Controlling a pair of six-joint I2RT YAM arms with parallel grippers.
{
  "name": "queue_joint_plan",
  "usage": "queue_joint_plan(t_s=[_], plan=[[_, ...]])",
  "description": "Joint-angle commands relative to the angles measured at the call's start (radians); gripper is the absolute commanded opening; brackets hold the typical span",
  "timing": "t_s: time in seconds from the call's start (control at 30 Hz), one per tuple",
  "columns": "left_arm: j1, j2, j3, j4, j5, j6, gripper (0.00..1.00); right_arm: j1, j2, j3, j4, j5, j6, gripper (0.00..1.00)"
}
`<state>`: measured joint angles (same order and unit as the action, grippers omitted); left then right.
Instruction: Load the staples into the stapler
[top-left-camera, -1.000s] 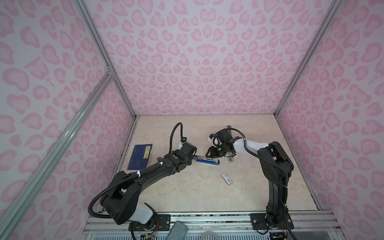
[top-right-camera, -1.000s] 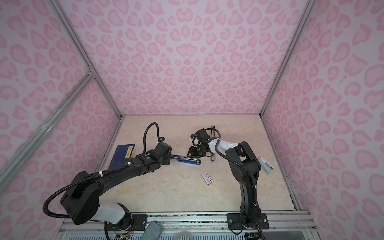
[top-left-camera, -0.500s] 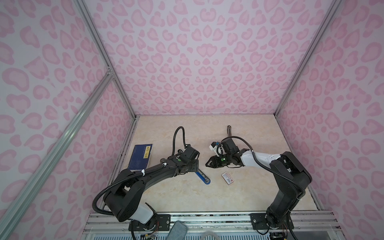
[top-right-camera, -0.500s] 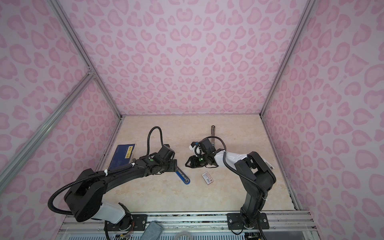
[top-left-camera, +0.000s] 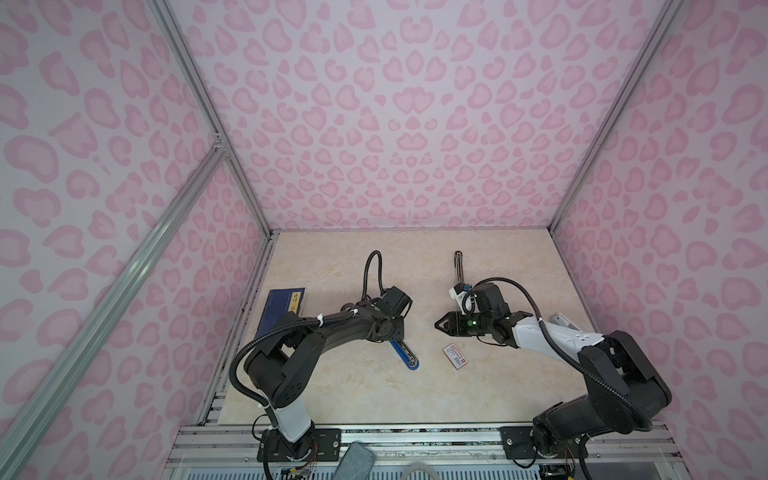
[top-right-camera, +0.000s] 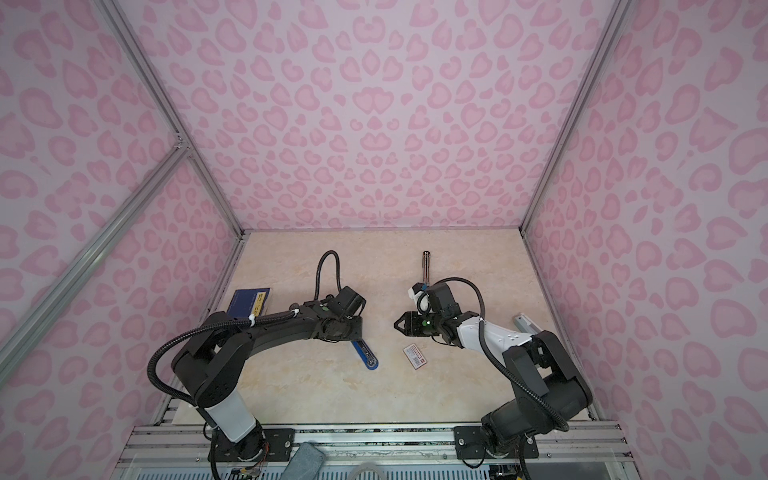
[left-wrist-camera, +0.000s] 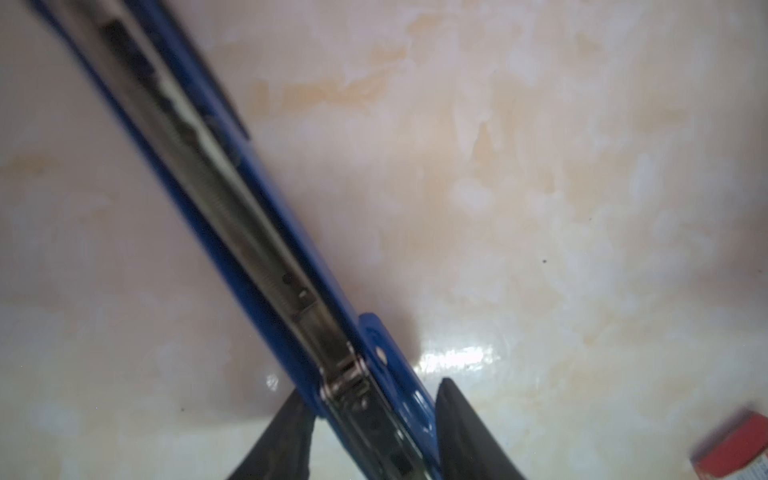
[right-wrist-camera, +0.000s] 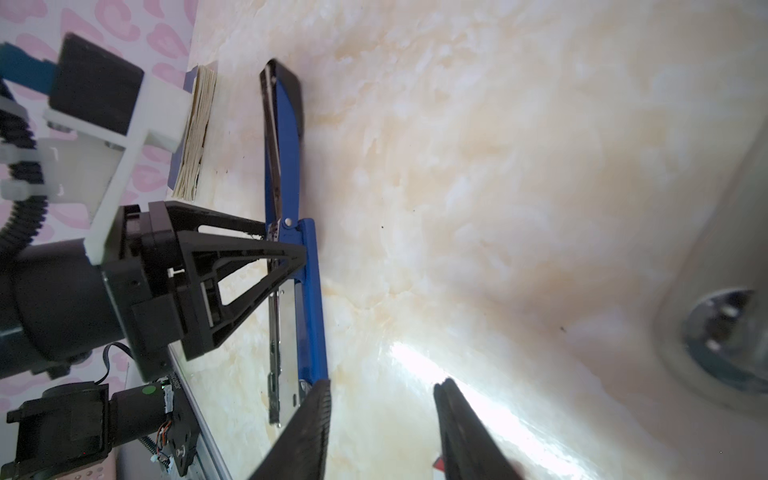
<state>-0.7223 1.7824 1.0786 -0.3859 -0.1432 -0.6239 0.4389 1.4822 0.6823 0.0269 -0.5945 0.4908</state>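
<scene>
Left wrist view: there's the stapler (left-wrist-camera: 266, 232), blue, folded open on the table (left-wrist-camera: 540, 208), with its metal channel facing up and a spring running along it. The left gripper (left-wrist-camera: 370, 388) straddles it close to the hinge with a finger against each blue flank. That's a narrow grip, pinning the stapler down as far as I can judge.

In the right wrist view the right gripper (right-wrist-camera: 385, 381) hangs over bare table, fingers apart, nothing between them.

So the opening looks done and the feeding isn't started. No loose strip of staples is in sight anywhere. In a top view the staple box (top-left-camera: 455, 356), white with a red label, lies flat and looks closed. It sits just on the near side of the right gripper, apart from it, and the stapler's free end is a little to its left.

My read is that the empty gripper goes for the box next. It has to come down and toward the near edge, get the tray out, then pinch one thin strip. That's fiddly work while the other arm holds the stapler steady. The strip then has to line up with that narrow channel.
</scene>
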Motion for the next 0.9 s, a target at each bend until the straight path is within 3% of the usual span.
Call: queue_joint_plan(t_s=[0.0,0.07,0.7,0.83,0.87], plan=[[0.014,0.053,0.077,-0.023,-0.051,0.081,0.37,-0.017,-0.018,-0.024,0.024,0.031,0.027,0.44],[0.033,0.097,0.129,-0.035,-0.053,0.112,0.3,-0.029,-0.032,-0.034,0.022,0.039,0.033,0.43],[0.196,0.419,0.614,-0.121,-0.027,0.285,0.29,-0.107,-0.177,-0.07,-0.111,0.167,0.048,0.43],[0.203,0.425,0.629,-0.123,-0.033,0.286,0.35,-0.062,-0.169,-0.027,-0.209,0.235,0.002,0.47],[0.204,0.421,0.63,-0.122,-0.035,0.286,0.41,-0.049,-0.165,-0.016,-0.23,0.25,-0.009,0.48]])
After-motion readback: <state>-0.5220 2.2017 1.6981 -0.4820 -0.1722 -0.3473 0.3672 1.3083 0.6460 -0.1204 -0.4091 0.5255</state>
